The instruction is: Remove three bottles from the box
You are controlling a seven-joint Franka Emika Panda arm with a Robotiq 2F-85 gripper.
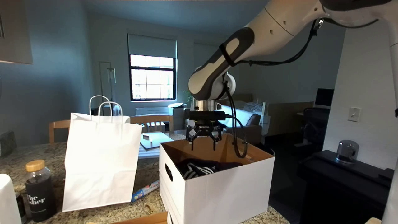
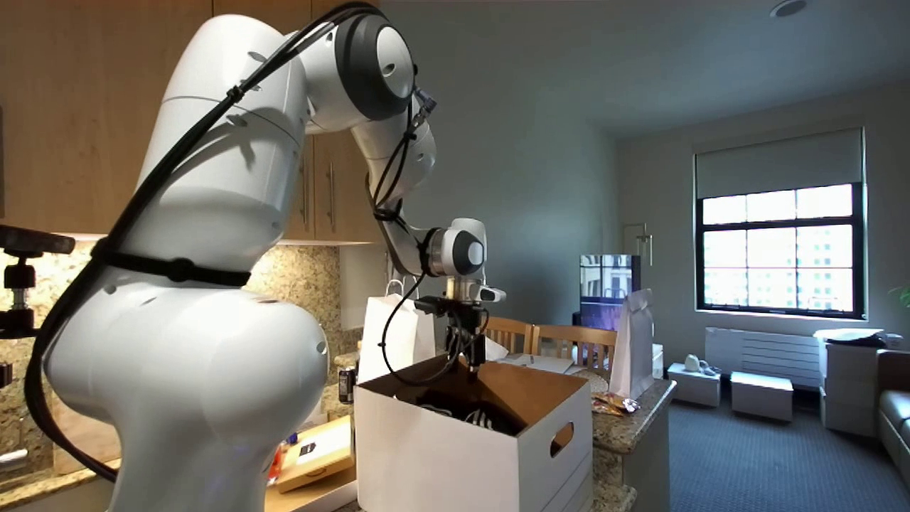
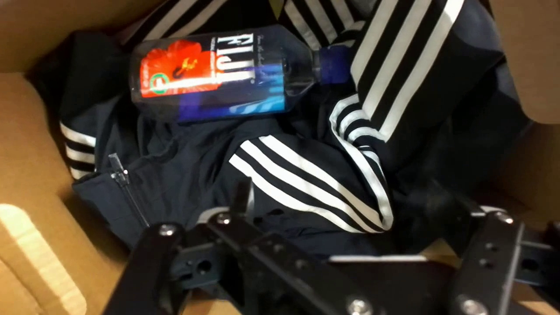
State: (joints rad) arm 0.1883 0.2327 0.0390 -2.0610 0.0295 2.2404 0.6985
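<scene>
ROOM: the box [image 1: 224,193] is set near the edge of the counter [image 1: 275,217]; a gap is left toward the white paper bag [image 1: 101,161] | the gripper [image 1: 203,148] is held at the box's mouth, jaws spread wide | CONTENTS: dark striped clothing [image 3: 188,181] is heaped inside, and on it a bottle [image 3: 232,73] is laid sideways, clear of the gripper

White paper bag [image 1: 101,168], wooden chair [image 1: 157,118], window [image 1: 152,74]; striped dark clothing [image 3: 302,157]

In an exterior view, the pincer [image 2: 469,365] hangs over the open white box [image 2: 437,455].
</scene>
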